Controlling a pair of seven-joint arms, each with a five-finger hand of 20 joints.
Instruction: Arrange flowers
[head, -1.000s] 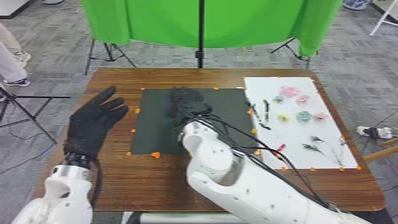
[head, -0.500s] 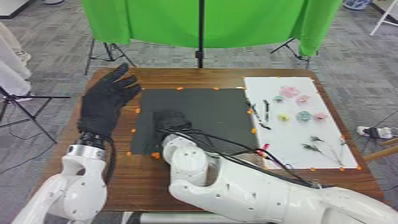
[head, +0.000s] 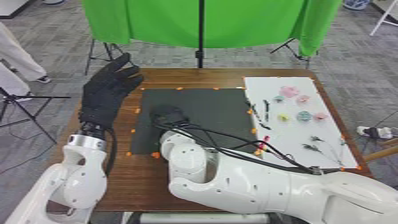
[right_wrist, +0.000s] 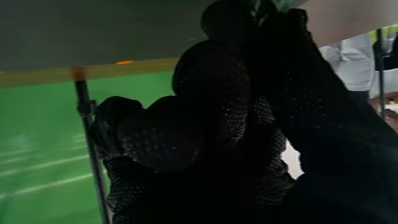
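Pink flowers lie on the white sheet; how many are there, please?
3: a far bloom, a middle bloom just nearer and to its right, and a near bloom by the white sheet's right edge.

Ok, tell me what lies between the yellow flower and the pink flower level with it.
In the head view, a pale blue flower lies between the yellow flower and the pink flower, on the white sheet.

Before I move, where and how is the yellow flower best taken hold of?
Probably pinch the yellow flower across its small, round head, coming from above: it lies on the white sheet, with a blue flower close at its right.
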